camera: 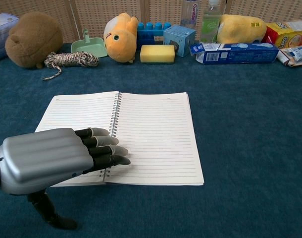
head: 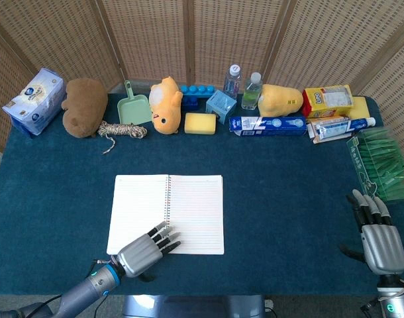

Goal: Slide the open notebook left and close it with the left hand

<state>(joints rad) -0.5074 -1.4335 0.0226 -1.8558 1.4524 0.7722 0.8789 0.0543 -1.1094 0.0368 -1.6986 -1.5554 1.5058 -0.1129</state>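
Observation:
The open spiral notebook [head: 167, 212] [camera: 146, 134] lies flat on the blue tablecloth, lined pages up, slightly left of centre. My left hand [head: 144, 250] [camera: 57, 158] is over the near part of its left page, palm down, fingers stretched out flat with tips at the spiral binding; it holds nothing, and I cannot tell whether it touches the paper. At the table's near right, my right hand [head: 375, 233] stays open with fingers pointing away, far from the notebook. The chest view does not show it.
Along the back stand a tissue pack [head: 34, 101], brown plush [head: 85, 106], rope coil [head: 122, 130], green dustpan [head: 133, 106], orange plush [head: 165, 104], yellow sponge [head: 200, 122], bottles [head: 252, 90], toothpaste boxes [head: 266, 125] and a snack box [head: 328, 100]. A green rack [head: 381, 163] stands at the right edge.

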